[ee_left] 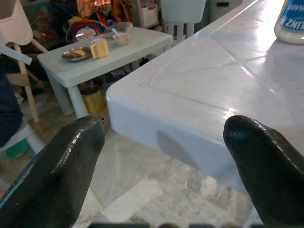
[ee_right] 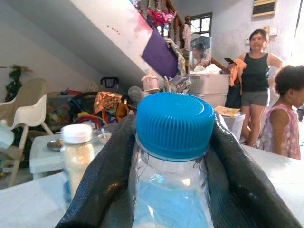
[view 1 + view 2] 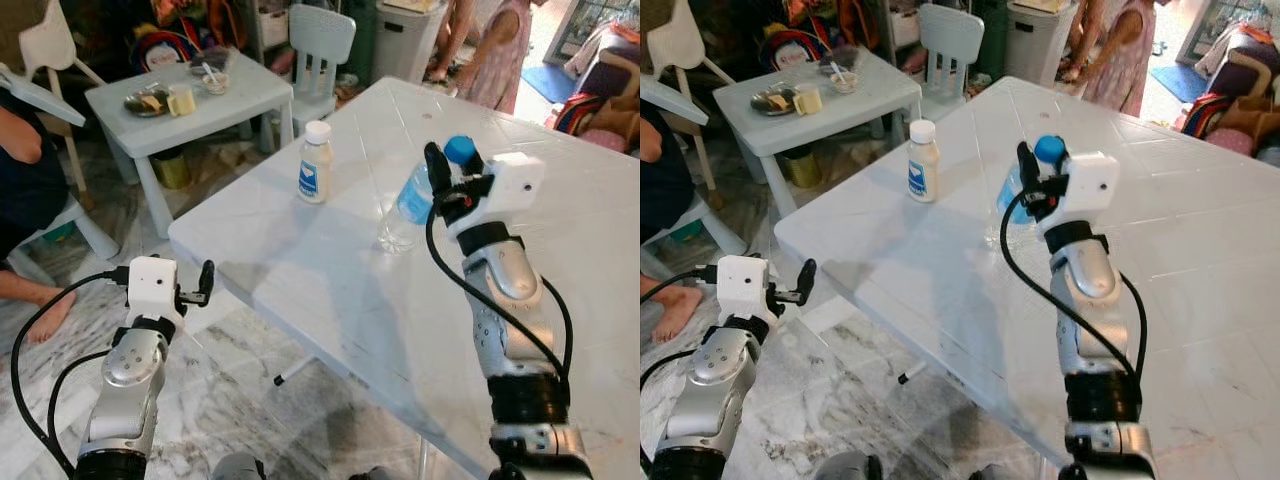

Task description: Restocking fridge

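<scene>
Left eye view: white table (image 3: 330,290) stands on marble floor (image 3: 230,390).

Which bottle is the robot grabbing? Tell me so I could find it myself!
Look at the big white table in front of the robot. Two bottles stand near its far corner; the right end effector has its black fingers on either side of the clear water bottle. It has a blue cap and blue label, unlike the creamy white-capped bottle standing apart on its left.
</scene>
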### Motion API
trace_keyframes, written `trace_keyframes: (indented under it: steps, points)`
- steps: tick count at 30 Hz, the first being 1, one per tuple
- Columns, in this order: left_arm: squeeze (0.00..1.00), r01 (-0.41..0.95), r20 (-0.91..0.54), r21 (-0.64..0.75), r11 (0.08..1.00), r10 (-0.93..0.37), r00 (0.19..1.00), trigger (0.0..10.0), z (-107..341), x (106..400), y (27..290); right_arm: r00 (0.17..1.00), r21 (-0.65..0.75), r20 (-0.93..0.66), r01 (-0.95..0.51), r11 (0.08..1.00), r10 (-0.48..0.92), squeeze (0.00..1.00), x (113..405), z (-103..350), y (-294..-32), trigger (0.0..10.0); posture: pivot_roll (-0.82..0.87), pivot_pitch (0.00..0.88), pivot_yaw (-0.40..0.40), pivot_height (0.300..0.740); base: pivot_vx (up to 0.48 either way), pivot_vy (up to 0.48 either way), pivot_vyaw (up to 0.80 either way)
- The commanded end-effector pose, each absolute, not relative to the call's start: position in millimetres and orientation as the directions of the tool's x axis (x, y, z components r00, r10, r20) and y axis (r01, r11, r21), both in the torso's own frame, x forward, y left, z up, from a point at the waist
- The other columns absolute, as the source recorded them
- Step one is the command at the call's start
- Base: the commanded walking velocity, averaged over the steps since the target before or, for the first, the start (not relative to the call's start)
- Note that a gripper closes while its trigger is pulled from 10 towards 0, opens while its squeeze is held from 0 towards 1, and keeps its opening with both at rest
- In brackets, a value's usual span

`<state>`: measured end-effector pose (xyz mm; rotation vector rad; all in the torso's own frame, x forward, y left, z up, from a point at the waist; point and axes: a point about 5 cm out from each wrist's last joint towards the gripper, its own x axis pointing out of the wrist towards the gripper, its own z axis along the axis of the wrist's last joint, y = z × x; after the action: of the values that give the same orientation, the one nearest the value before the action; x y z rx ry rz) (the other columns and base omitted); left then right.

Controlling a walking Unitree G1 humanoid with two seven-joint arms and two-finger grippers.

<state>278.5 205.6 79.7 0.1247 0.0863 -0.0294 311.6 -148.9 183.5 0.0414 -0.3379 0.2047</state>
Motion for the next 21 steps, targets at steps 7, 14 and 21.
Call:
trace_keyframes:
  steps: [7,14,21]
  points:
    - [0.00,0.033,-0.070,0.124,0.992,-0.024,0.997,10.0,80.2,282.3,205.5,0.959,-0.006,0.177,-0.226,0.974,0.224,0.00,304.9,155.5,-139.6,10.0,0.01,0.000,-0.008,0.740,-0.215,0.000,0.00]
    - [0.00,0.028,-0.065,0.125,0.992,-0.020,0.998,10.0,79.9,283.5,206.3,0.960,0.033,0.143,-0.246,0.969,0.239,0.00,298.7,147.6,-139.7,10.0,0.00,0.000,-0.002,0.740,-0.291,0.000,0.00]
    - [0.00,0.032,-0.059,0.125,0.992,-0.024,0.998,10.0,80.7,286.4,205.9,0.975,0.056,0.131,-0.186,0.981,0.177,0.00,300.4,144.8,-147.7,10.0,0.00,0.000,0.004,0.740,-0.315,0.000,0.00]
